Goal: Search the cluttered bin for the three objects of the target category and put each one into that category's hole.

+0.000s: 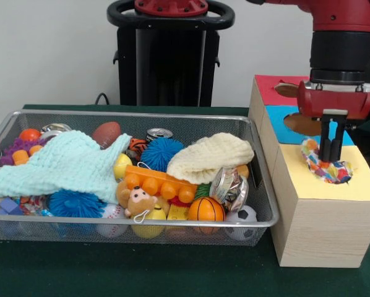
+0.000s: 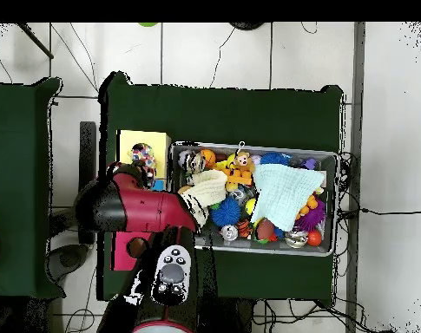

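Gripper (image 1: 326, 158) over yellow-surround hole (image 1: 329, 174), patterned cloth (image 1: 333, 171) bunched at its rim.

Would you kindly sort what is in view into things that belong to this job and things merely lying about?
Job: wire bin; printed cloth in the yellow hole; gripper.

Lying about: mint cloth, cream cloth, orange ball, blue hole, red hole.

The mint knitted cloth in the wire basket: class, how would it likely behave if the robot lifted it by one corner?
The mint knitted cloth drapes over the toys beneath it, so it is probably floppy and would hang and stretch. Being wide, it might drag lighter toys such as the blue spiky ball in the wire basket. Its open knit looks light and unlikely to slip.
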You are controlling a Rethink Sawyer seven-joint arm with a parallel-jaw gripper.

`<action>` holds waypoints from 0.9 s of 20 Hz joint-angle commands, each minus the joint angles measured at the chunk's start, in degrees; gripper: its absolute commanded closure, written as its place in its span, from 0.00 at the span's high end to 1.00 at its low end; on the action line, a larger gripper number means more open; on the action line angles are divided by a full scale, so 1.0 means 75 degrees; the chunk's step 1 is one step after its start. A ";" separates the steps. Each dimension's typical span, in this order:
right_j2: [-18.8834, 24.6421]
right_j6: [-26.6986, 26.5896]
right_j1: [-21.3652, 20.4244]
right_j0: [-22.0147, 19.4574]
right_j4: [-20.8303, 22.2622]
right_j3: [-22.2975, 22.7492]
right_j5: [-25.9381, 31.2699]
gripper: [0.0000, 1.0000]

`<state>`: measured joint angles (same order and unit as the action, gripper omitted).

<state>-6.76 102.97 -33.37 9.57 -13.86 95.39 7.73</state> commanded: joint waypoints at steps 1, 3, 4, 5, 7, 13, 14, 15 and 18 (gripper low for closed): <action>0.1265 0.1749 0.0732 -0.0620 -0.0046 0.0015 -0.1389 0.00; 0.1314 0.1804 0.0744 -0.0637 -0.0073 -0.0017 -0.1583 0.00; 0.1310 0.1846 0.0721 -0.0620 -0.0082 0.0028 -0.1692 0.00; 0.1309 0.1916 0.0757 -0.0612 -0.0095 0.0008 -0.1906 0.00; 0.1193 0.1913 0.0841 -0.0533 -0.0201 -0.0086 -0.2063 0.00; 0.0600 0.1550 0.1458 -0.0140 -0.0782 -0.0632 -0.1644 0.00; 0.0494 0.1503 0.1567 -0.0070 -0.0877 -0.0721 -0.1511 0.00; 0.0261 0.1436 0.1818 0.0087 -0.1067 -0.0931 -0.1208 0.00; -0.0660 0.1495 0.2510 0.0706 -0.1747 -0.1491 -0.0303 0.00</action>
<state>-6.46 102.95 -24.13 10.74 -19.58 91.30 -4.76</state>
